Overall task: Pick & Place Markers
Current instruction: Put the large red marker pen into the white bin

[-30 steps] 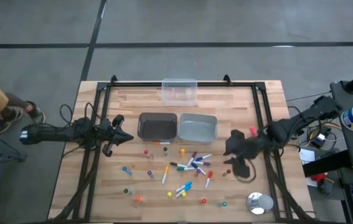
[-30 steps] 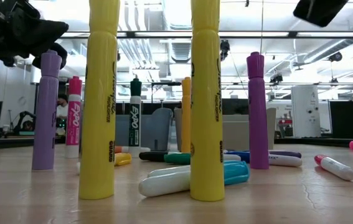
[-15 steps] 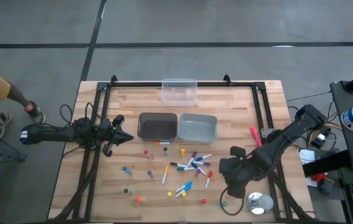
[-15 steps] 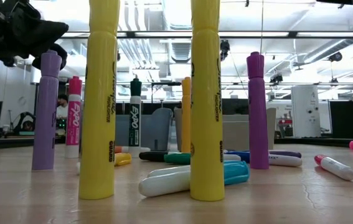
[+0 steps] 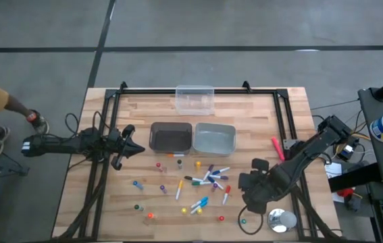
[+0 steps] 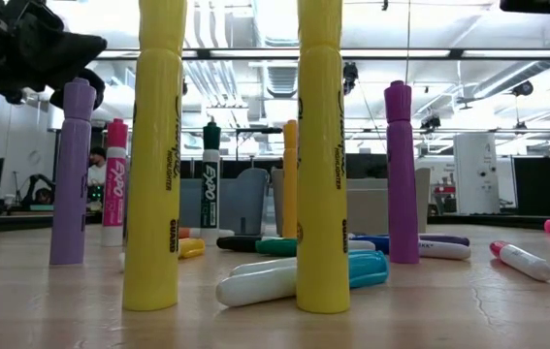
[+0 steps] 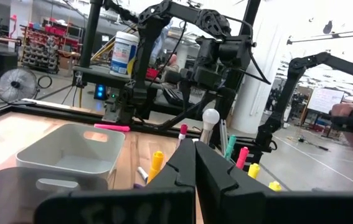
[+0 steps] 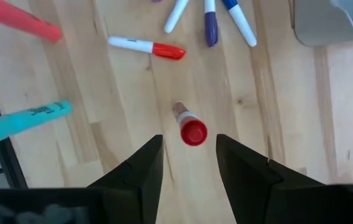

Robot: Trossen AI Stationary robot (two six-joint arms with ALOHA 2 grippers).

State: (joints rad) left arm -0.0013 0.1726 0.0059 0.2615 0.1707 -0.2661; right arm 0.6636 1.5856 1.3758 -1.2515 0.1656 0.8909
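Red-capped and upright, the marker [image 8: 190, 127] stands on the wooden desk [image 5: 144, 108] right under my right gripper [image 8: 188, 163], whose jaws are partly open above it. It looks light, stiff and tippy — I'd pinch mid-barrel. The left gripper [image 5: 139, 148] waits near the dark bin [image 5: 171, 137], jaws closed — empty.

- The counter [image 5: 144, 108] is pale wood planks.
- A clear bin [image 5: 194, 98], a dark bin [image 5: 171, 137] and a grey bin [image 5: 215, 138] sit on it.
- Markers [image 5: 201, 181] lie scattered or stand upright.
- A silver stand with a white ball on top rests near one corner.
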